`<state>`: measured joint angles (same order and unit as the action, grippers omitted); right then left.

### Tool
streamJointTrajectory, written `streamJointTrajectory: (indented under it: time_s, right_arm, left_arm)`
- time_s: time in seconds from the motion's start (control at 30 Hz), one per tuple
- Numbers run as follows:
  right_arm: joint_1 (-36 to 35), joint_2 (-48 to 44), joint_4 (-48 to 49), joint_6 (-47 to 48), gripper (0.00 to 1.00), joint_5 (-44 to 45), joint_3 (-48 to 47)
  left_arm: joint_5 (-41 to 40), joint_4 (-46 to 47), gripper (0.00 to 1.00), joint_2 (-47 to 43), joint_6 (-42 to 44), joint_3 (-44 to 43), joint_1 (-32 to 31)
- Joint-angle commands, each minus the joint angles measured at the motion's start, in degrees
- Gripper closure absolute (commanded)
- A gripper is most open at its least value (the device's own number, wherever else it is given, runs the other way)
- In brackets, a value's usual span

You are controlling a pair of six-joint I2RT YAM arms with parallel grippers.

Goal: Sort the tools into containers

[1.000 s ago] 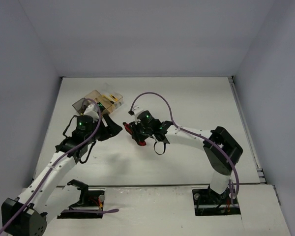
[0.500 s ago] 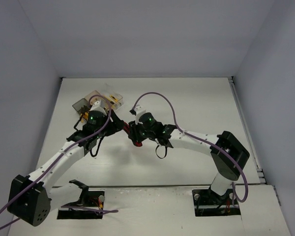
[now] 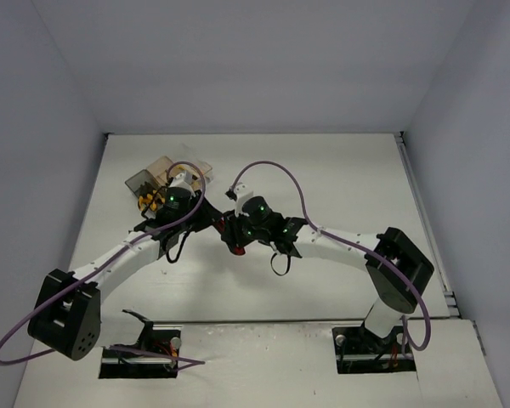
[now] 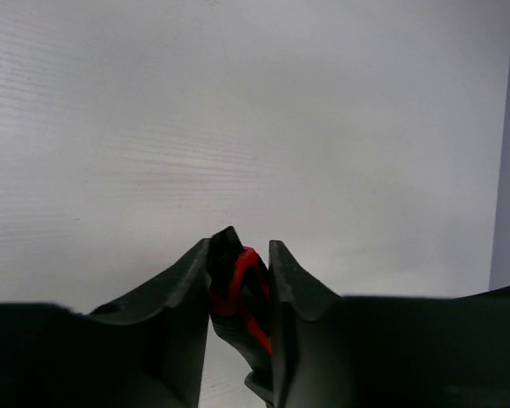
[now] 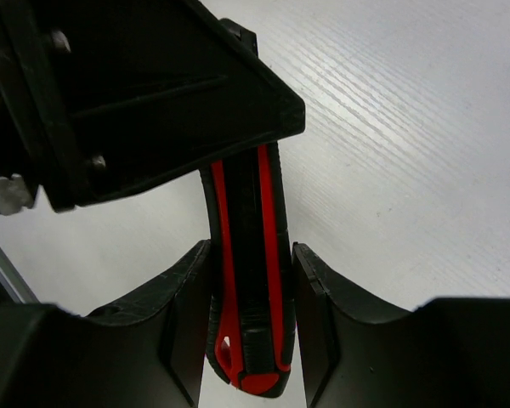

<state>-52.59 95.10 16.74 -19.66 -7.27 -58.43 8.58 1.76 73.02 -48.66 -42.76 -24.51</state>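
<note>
A red-black utility knife (image 5: 248, 280) hangs above the table between both grippers. My right gripper (image 5: 252, 248) is shut on its rear end, and the knife's middle runs up under the left gripper's black body (image 5: 153, 85). My left gripper (image 4: 240, 245) is shut on the knife's (image 4: 234, 280) other end. From above, the two grippers meet at the table's centre left, left gripper (image 3: 211, 223) and right gripper (image 3: 230, 231), with a bit of red knife (image 3: 235, 247) showing below. The containers (image 3: 140, 181) stand behind the left arm, partly hidden, with yellow-orange tools (image 3: 146, 201) inside.
The amber bin (image 3: 161, 165) and clear bin (image 3: 202, 169) sit in a row at the back left, close to the left wrist. Purple cables (image 3: 276, 170) loop over both arms. White walls enclose the table on three sides.
</note>
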Motion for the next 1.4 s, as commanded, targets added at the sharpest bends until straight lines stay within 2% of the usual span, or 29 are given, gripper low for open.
streamJointTrajectory:
  time_s: [0.0,0.03,0.13,0.23,0.33,0.4,0.63,0.83,1.07,1.17,1.37]
  right_arm:
    - [-0.2,-4.3,6.0,-0.4,1.00,0.2,0.0]
    - [-0.2,-4.4,6.1,-0.5,0.99,0.3,0.1]
    - [-0.1,-4.4,6.0,-0.2,0.86,0.5,0.0]
    - [-0.1,-5.5,5.8,0.3,0.55,1.3,0.8]
    - [0.5,-8.1,4.5,1.1,0.36,3.4,2.2]
    - [0.9,-11.2,2.1,1.8,0.29,5.7,3.4]
    - [1.0,-20.7,-4.4,3.4,0.24,14.4,8.2]
    - [1.3,-26.1,-5.7,3.1,0.24,15.5,13.6]
    - [1.6,-27.6,-6.5,3.0,0.23,14.9,16.1]
    - [1.7,-27.2,-6.7,2.9,0.23,14.8,16.8]
    - [1.9,-26.2,-6.7,2.5,0.23,14.9,17.2]
  left_arm:
    - [2.1,5.2,0.89,0.6,-0.7,-3.4,-1.1]
    - [2.4,5.5,0.93,0.9,-0.8,-3.6,-1.1]
    - [2.6,5.5,1.00,1.5,-0.5,-4.7,-0.9]
    - [3.2,5.5,1.00,2.6,0.2,-6.5,1.0]
    - [4.6,5.3,1.00,4.1,1.7,-9.8,4.6]
    - [5.7,4.1,1.00,5.1,3.2,-12.5,8.4]
    - [7.5,1.9,1.00,14.8,6.2,-29.1,16.6]
    - [11.6,1.1,1.00,27.2,7.4,-43.8,22.6]
    - [15.6,-6.5,1.00,40.1,13.6,-61.9,26.7]
    - [15.4,-7.8,1.00,43.6,14.6,-64.9,27.5]
    - [19.2,-6.3,1.00,48.3,14.2,-65.5,28.5]
